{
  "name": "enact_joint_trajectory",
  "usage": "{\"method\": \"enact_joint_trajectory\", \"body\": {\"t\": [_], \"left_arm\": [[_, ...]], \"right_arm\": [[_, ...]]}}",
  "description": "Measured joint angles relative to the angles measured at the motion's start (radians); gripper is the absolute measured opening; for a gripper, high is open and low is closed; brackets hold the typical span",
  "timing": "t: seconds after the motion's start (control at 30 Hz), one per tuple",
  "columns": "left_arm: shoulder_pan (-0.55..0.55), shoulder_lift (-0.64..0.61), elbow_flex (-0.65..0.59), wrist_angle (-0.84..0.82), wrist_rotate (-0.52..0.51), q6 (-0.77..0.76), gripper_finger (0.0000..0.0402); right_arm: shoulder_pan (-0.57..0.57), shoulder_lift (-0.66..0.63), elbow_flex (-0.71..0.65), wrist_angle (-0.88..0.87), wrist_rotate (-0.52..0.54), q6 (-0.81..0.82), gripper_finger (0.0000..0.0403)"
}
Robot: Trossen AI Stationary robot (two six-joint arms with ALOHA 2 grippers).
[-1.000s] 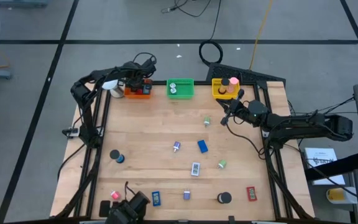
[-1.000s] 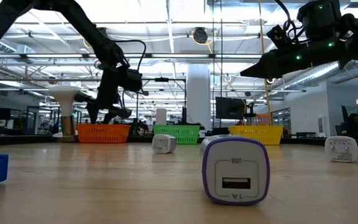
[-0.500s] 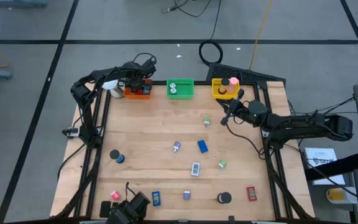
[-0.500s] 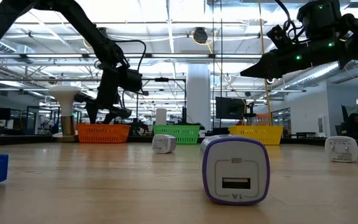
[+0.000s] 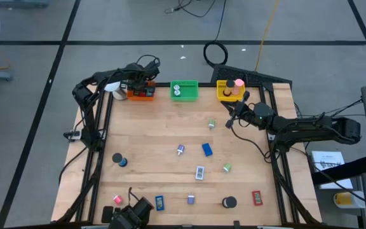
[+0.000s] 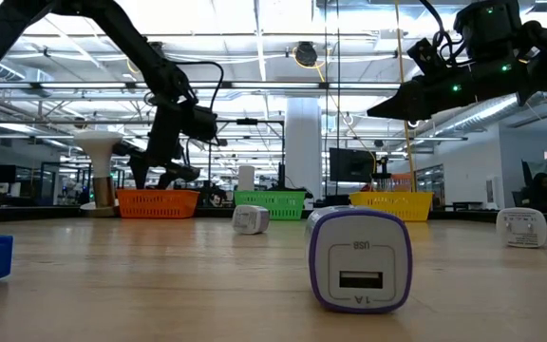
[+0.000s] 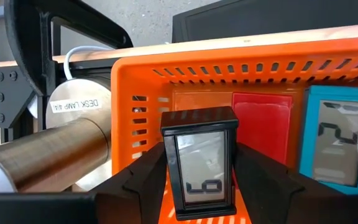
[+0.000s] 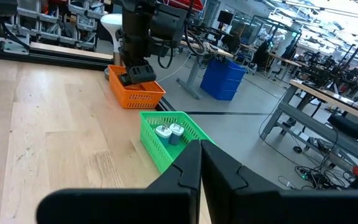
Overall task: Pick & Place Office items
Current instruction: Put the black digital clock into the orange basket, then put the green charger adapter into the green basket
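Observation:
My left gripper [image 5: 140,84] hangs over the orange tray [image 5: 140,95] at the table's far left, shut on a black-framed flat rectangle [image 7: 199,163] with a grey display. A red rectangle [image 7: 261,124] and a blue one [image 7: 331,144] lie in that tray. My right gripper [image 5: 230,119] hovers shut above the table, near the yellow tray [image 5: 224,94]. Loose items lie on the wood: a blue rectangle [image 5: 207,149], a purple-white bit [image 5: 180,150], green bits [image 5: 227,168], black rolls [image 5: 117,159], a red rectangle [image 5: 257,198]. My left gripper pinches the black-framed rectangle between its two fingers [image 7: 143,182], one on each long side edge [image 7: 166,163]. It comes from above, pointing down into the orange tray. The rectangle sits with its display toward the wrist camera, over the tray's floor; whether it touches the floor I cannot tell.
A green tray [image 5: 184,90] with two white bits stands between the orange and yellow ones. A pink roll [image 5: 239,84] stands in the yellow tray. The white lamp [image 5: 112,87] stands beside the orange tray, its brass shaft [image 7: 48,152] close to my left gripper. A camera mount [image 5: 132,215] sits at the near edge.

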Motion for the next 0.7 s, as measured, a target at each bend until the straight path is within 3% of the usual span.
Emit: {"method": "enact_joint_trajectory", "body": {"t": [0.17, 0.47, 0.57, 0.7], "left_arm": [[-0.009, 0.000, 0.000, 0.000, -0.017, 0.005, 0.0192], [-0.009, -0.008, 0.000, 0.000, -0.016, 0.035, 0.0256], [-0.020, -0.032, 0.000, 0.005, -0.019, 0.039, 0.0256], [-0.067, -0.084, 0.000, 0.013, -0.038, 0.066, 0.0228]], "right_arm": [[0.000, 0.000, 0.000, 0.000, 0.000, 0.000, 0.0004], [0.000, 0.000, 0.000, 0.000, 0.000, 0.000, 0.0004], [0.000, 0.000, 0.000, 0.000, 0.000, 0.000, 0.0004], [0.000, 0.000, 0.000, 0.000, 0.000, -0.003, 0.0004]]}}
